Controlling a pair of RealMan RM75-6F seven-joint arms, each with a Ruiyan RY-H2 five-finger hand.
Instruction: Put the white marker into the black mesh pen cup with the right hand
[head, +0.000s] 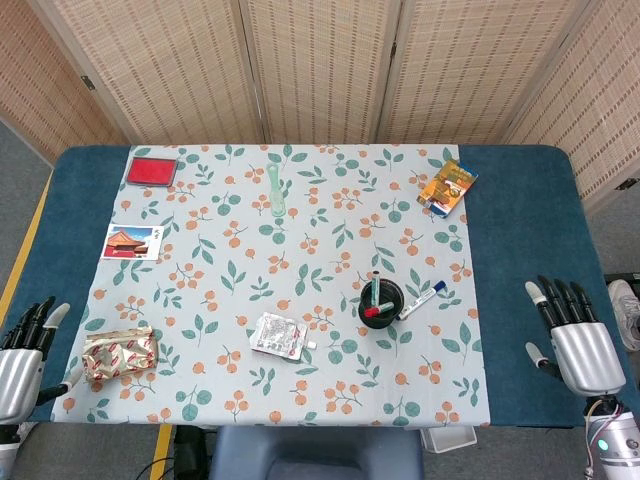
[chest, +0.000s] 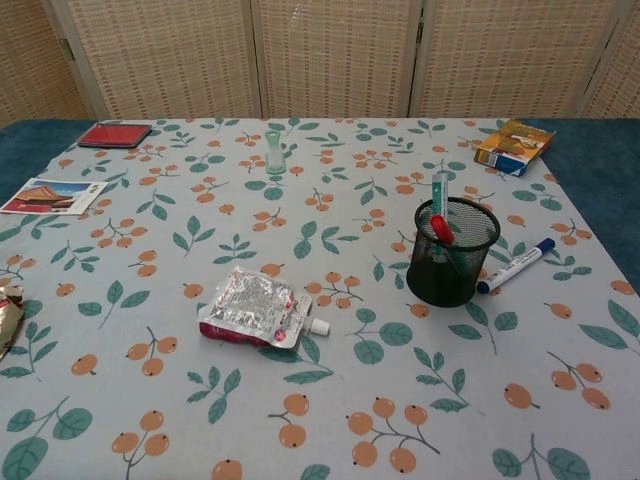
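Head view: the right hand (head: 580, 340) hovers empty, fingers spread, well right of the marker (head: 422, 300), which lies touching the pen cup (head: 381, 305). A careless reach could knock the cup over. Chest view: the marker (chest: 516, 266) lies flat just right of the cup (chest: 452, 250), long axis diagonal, blue cap far-right.

A white marker (chest: 516, 265) with blue cap, black mesh pen cup (chest: 452, 252), leaf-and-orange-berry patterned cloth (chest: 340, 330).
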